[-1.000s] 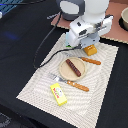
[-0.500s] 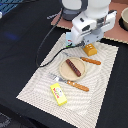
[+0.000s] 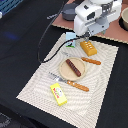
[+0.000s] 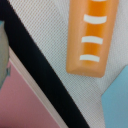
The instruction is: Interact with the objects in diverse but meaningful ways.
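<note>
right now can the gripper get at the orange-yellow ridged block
Probably yes. The arm hangs right over the orange-yellow ridged block, which lies alone on the placemat with nothing on top of it; the wrist view shows it close below. The gripper itself is partly in view.

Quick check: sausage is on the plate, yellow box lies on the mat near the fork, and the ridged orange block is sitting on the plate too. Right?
Not quite. The ridged block is not on the plate; the exterior view shows it lying on the mat beyond the plate, just under the arm. The rest holds: the sausage is on the plate, and the yellow box lies on the mat near the fork.
</note>
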Available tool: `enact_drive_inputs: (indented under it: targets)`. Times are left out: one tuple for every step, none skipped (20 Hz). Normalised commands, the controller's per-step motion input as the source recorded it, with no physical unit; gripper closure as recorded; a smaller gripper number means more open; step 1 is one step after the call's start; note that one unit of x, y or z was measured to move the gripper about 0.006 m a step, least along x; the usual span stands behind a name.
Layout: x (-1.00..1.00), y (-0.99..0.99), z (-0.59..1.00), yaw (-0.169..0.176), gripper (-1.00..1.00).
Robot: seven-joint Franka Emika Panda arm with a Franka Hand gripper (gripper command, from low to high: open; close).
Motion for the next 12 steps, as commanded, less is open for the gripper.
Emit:
enact_drive_inputs:
  targets:
    - [-0.28, -0.86, 0.06, 0.019, -1.0]
    - [-0.32, -0.87, 0.04, 0.01, -1.0]
    - [-0.35, -0.89, 0.04, 0.001, -1.0]
    - [-0.35, -0.9, 0.07, 0.0, -1.0]
    - [-0.34, -0.91, 0.08, 0.0, -1.0]
    - [-0.34, -0.9, 0.13, 0.0, -1.0]
    - [-0.34, -0.85, 0.22, 0.0, -1.0]
    - [-0.32, -0.87, 0.23, -0.002, -1.0]
    - [-0.33, -0.84, 0.22, -0.018, -1.0]
    - [-0.32, -0.79, 0.23, -0.021, -1.0]
    - [-0.28, -0.73, 0.26, -0.019, -1.0]
    - [-0.28, -0.68, 0.25, -0.017, -1.0]
